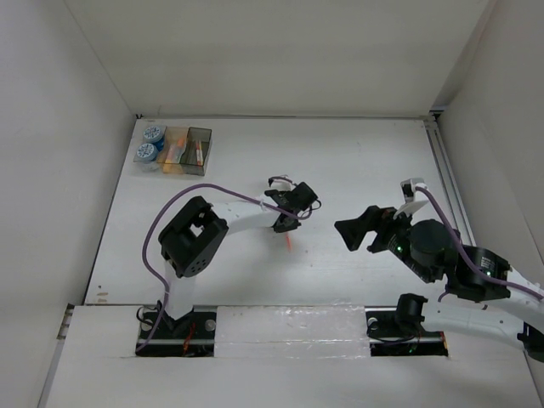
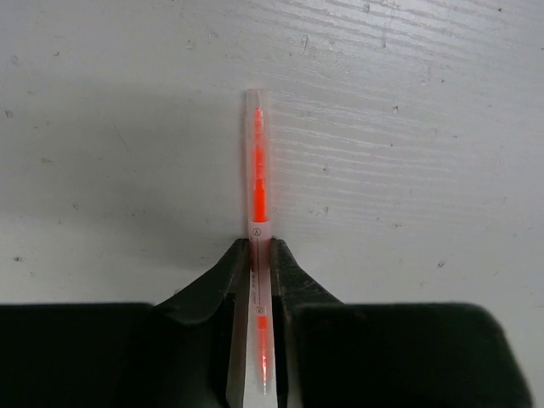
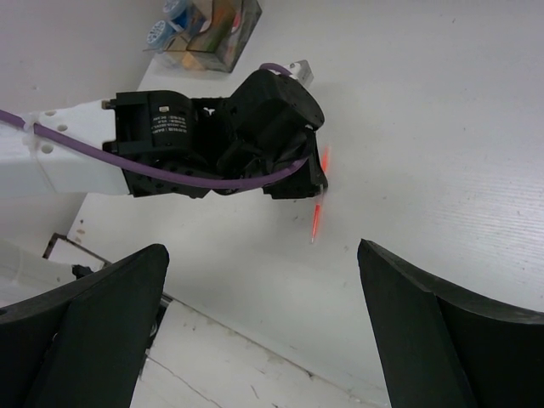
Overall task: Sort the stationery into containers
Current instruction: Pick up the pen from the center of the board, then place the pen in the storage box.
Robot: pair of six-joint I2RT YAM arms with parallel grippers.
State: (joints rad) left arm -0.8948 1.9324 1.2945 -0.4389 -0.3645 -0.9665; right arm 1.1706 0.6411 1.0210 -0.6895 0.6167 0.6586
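One pen [image 2: 257, 170], thin and orange-red, was pinched between the fingers of the left gripper [image 2: 260, 255], which were clenched on it partway along its barrel. Its long axis ran straight out along the line of the fingers. From the right wrist view one end stuck out below the gripper toward the table [image 1: 357, 161]; whether that tip touched the surface could not be told. The bins [image 1: 175, 150] sat in a row at the far left of the table, well apart from the pen, up and to the left of it in the overhead view. Two blue-and-white rolls [image 1: 151, 143] lay in the clear end one. The left arm was much the nearer to the bins, so the carry looked like its job, probably with a turn to bring the pen in line with a bin. The right gripper [image 3: 261, 251] hung near the middle with its jaws wide apart and nothing in them.
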